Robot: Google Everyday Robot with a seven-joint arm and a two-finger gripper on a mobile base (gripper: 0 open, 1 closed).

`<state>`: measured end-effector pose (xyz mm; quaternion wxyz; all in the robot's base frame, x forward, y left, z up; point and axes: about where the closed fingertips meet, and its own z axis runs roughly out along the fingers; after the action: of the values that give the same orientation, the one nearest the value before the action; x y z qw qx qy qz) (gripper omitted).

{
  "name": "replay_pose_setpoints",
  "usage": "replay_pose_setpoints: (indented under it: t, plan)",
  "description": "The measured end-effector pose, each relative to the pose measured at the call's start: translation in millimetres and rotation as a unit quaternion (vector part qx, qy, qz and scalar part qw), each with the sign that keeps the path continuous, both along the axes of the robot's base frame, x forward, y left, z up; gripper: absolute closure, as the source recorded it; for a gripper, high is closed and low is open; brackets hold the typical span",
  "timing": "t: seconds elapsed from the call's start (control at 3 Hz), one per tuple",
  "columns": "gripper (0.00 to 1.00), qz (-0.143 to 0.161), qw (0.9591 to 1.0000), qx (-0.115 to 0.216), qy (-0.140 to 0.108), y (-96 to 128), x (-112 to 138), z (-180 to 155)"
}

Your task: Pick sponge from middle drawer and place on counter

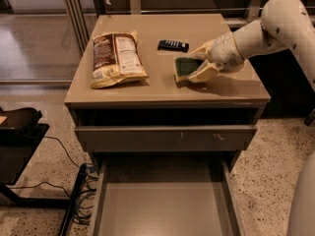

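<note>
The biggest thing is the robot's fat, smooth white arm (275, 26). It comes in from the right of the counter, bends like an elbow, and reaches down and sideways over it. The counter (162, 90) is a flat, square, beige-brown top, smooth and a bit shiny, with a thin edge. Low below the counter, the wide grey-brown middle drawer (165, 205) is pulled out, and it has a plain flat floor and thin low side walls. Between the counter and that drawer sits a long flat drawer front (147, 139) with tiny white scratches on it. On the left part of the counter lies a crinkly brown and cream snack bag (115, 58), puffy and flat on its back. Over the right part of the counter is the cream-coloured gripper (188, 69) with two thick fingers, tilted down toward the top. Its fingers are spread open around the small dark green sponge (185, 64), which has a rough top, a wavy edge and a yellowish layer. The sponge's low edge looks like it touches the counter. Near the back middle of the counter lies a small flat black remote (173, 45), just beside the gripper but apart from it.
</note>
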<state>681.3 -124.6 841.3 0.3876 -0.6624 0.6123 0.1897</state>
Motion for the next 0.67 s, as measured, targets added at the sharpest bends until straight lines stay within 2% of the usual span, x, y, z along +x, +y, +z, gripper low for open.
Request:
replay_pose_setpoints:
  t: [0.67]
  plan:
    - [0.12,0.000,1.0000,0.000,0.000,0.1,0.0,0.0]
